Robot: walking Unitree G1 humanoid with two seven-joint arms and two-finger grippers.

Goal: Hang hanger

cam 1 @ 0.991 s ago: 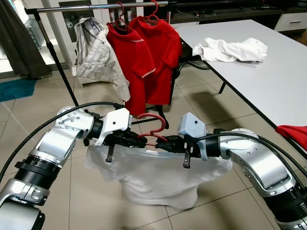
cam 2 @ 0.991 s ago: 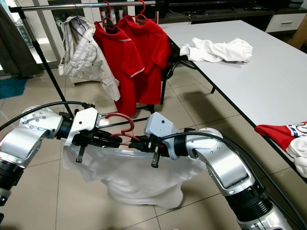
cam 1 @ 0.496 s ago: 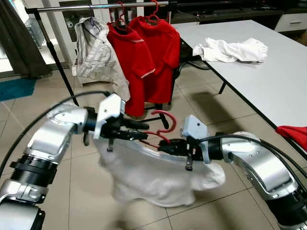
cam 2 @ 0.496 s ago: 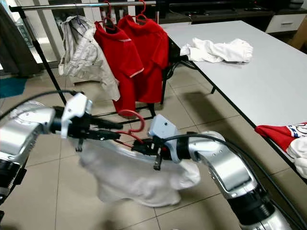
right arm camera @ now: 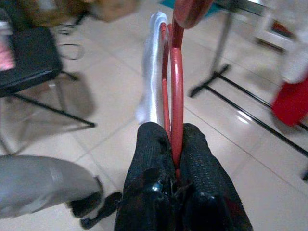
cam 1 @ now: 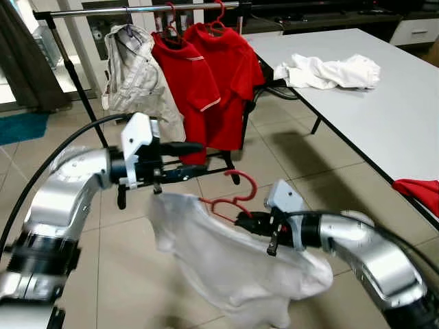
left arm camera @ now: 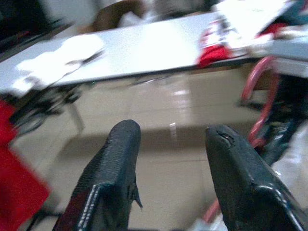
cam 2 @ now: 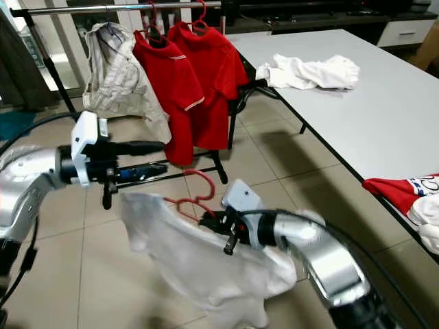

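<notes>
Right gripper (right arm camera: pixel 175 144) pinched on red hanger (cam 1: pixel 230 199) carrying white shirt (cam 1: pixel 233 264), low and well short of rail (cam 1: pixel 137 11). Hook points up toward rail. Left gripper (cam 1: pixel 180 159) spread wide, holding nothing, nearer rail.

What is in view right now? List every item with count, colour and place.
Hanger: one, red, pinched in the right end effector, carrying the shirt.
White shirt: one, draped on the hanger above the floor.
Clothes rail: one, metal, at the back.
Red shirts: two, on red hangers on the rail.
Beige garment: one, on the rail, left of the red shirts.
Table: one, white, on the right.
White cloth: one, crumpled on the table's far end.
Red garment: one, at the table's near edge.
Left end effector: black fingers apart, raised clear of the shirt.
Right end effector: black, shut on the hanger.
</notes>
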